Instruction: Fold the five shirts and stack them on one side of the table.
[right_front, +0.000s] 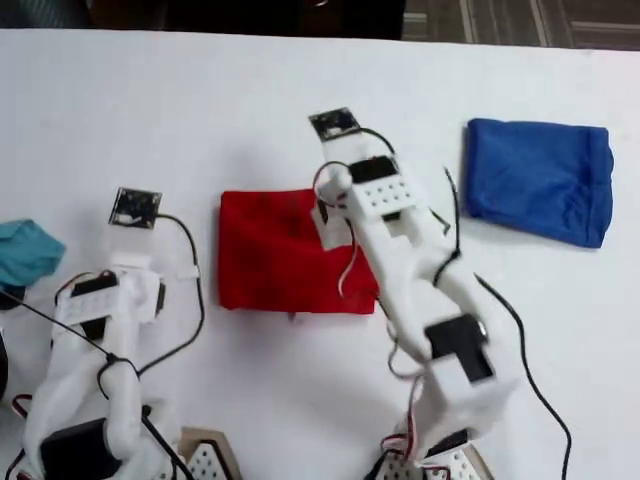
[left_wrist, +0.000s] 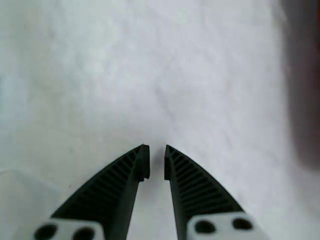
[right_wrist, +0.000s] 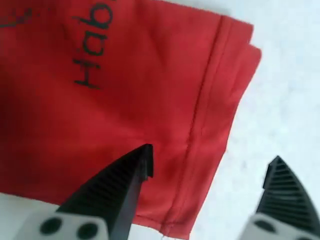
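Closest in, left gripper (left_wrist: 156, 162), left of the red shirt (right_front: 280, 250) and apart from it, over bare white table (left_wrist: 150, 65). Nearly clenched, a thin slit between the tips, nothing held.

Far left of the red shirt, at the table's edge: teal shirt (right_front: 25, 252), bunched.

Red shirt flat, folded into a rough rectangle, black lettering on the cloth.

Right gripper (right_wrist: 210, 167) at the red shirt's right edge. Spread wide, one fingertip (right_wrist: 142, 160) over the red cloth beside the hem seam, the other over table; nothing grasped.

Right of the red shirt, well apart: blue shirt (right_front: 540, 180), folded.
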